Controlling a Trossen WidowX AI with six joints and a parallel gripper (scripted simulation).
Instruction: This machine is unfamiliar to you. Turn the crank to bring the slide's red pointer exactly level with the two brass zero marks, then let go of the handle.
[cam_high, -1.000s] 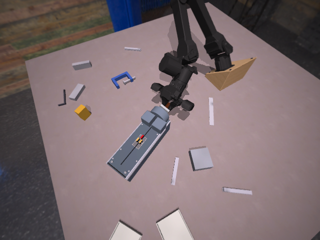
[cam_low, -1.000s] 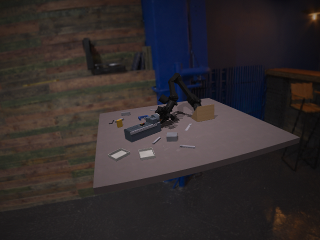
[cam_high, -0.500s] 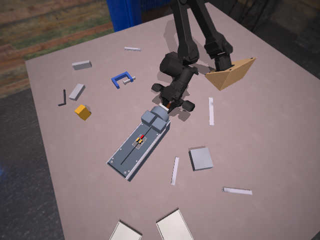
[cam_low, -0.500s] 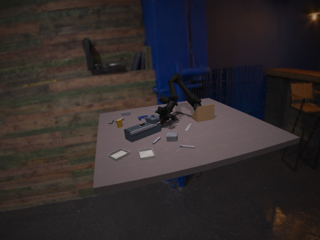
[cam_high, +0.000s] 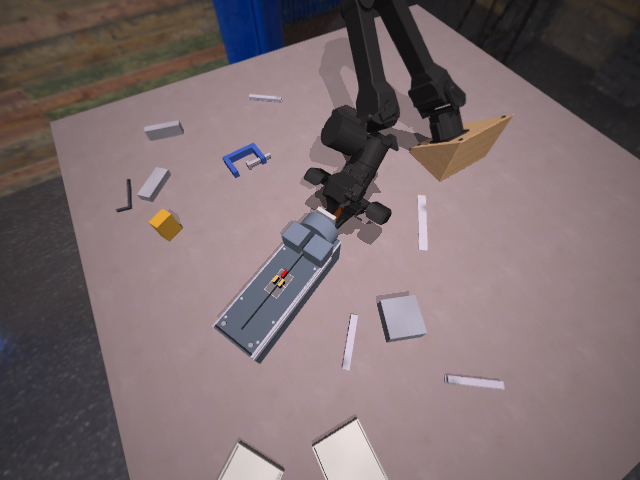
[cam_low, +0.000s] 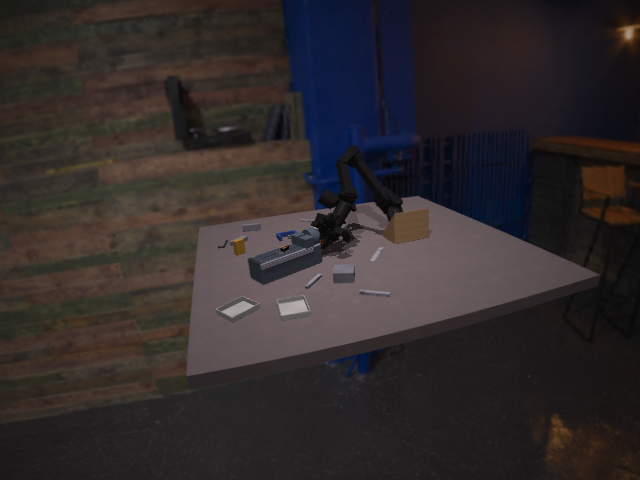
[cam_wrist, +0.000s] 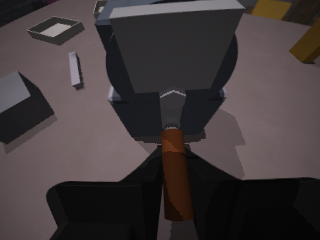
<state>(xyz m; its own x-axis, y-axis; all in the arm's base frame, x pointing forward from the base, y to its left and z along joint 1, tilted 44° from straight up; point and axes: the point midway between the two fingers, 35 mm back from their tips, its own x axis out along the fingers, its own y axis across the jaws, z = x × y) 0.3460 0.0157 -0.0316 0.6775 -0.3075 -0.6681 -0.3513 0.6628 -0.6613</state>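
Note:
The machine is a long grey box with a slot along its top. The red pointer stands at the slot, a little toward the crank end from the two brass zero marks; it is close to them but not level. The crank's pale plate is at the end facing the arm. My gripper is shut on the orange-brown crank handle, which sticks out below the plate in the wrist view. In the exterior view the handle is mostly hidden by the fingers.
A wooden wedge stands by the arm's base. A grey block and white bars lie on the machine's right. A blue clamp, yellow block, black hex key and grey blocks lie left. Two trays lie beyond the far end.

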